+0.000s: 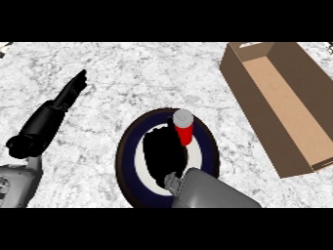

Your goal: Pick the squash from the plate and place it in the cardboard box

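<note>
Marbled desk (126,73) has open room at centre and left. The cardboard box (288,105) lies open-topped along the right edge, apart from the plate (126,151). The right hand (165,151) covers the plate's centre; its grip cannot be told, and the squash is hidden. The left hand (69,93) rests at left with fingers straight and together. A red, grey-capped piece (185,133) stands by the plate's far rim.

The plate (125,149) lies left of the cardboard box (291,107).
</note>
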`<action>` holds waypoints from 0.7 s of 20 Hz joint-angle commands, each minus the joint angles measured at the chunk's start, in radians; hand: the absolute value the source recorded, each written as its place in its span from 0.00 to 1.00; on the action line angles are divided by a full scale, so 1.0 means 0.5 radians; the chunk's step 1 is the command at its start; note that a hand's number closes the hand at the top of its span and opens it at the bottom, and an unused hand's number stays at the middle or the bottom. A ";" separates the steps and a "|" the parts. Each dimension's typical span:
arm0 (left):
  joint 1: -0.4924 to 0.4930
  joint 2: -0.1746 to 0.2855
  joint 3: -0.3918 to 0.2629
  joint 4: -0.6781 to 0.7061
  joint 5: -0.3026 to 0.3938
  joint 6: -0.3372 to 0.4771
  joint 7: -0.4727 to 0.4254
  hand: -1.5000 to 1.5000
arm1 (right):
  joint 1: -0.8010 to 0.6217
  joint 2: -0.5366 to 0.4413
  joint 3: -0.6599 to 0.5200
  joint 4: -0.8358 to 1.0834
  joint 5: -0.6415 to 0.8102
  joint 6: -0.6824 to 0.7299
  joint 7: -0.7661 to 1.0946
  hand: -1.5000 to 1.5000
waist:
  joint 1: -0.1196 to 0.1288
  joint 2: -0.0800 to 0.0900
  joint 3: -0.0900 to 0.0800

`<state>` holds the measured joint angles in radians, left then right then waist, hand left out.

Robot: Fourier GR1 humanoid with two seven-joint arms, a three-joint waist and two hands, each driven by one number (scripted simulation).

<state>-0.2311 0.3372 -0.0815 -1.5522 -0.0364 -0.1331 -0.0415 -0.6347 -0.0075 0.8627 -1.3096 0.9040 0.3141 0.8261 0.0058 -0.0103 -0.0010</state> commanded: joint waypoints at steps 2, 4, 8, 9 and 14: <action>-0.096 -0.019 0.067 0.117 -0.044 -0.043 -0.010 0.50 | 0.056 -0.019 -0.012 0.048 0.208 -0.070 -0.174 1.00 | -0.012 0.021 0.002; -0.087 -0.036 0.084 0.210 -0.056 -0.058 -0.099 0.50 | -0.007 0.014 0.020 0.204 0.206 -0.225 -0.222 1.00 | -0.001 0.024 0.002; -0.098 -0.069 0.016 0.065 -0.055 -0.029 -0.003 0.50 | -0.352 0.015 -0.608 0.553 -0.065 -0.368 -0.288 1.00 | 0.047 0.046 0.004; -0.033 -0.088 -0.022 0.018 -0.100 0.003 -0.065 0.50 | -0.390 0.015 -0.741 0.662 -0.084 -0.443 -0.308 1.00 | 0.082 0.059 0.005; -0.097 -0.053 0.013 0.111 -0.043 -0.097 -0.070 0.50 | -0.742 -0.066 -0.970 1.095 -0.047 -0.757 -0.541 1.00 | 0.086 0.062 0.003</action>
<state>-0.2715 0.3141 -0.0697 -1.5121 -0.0585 -0.1676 -0.0719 -0.8971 -0.0095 0.4742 -0.9112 0.8731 0.0398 0.6398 0.0454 0.0169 0.0004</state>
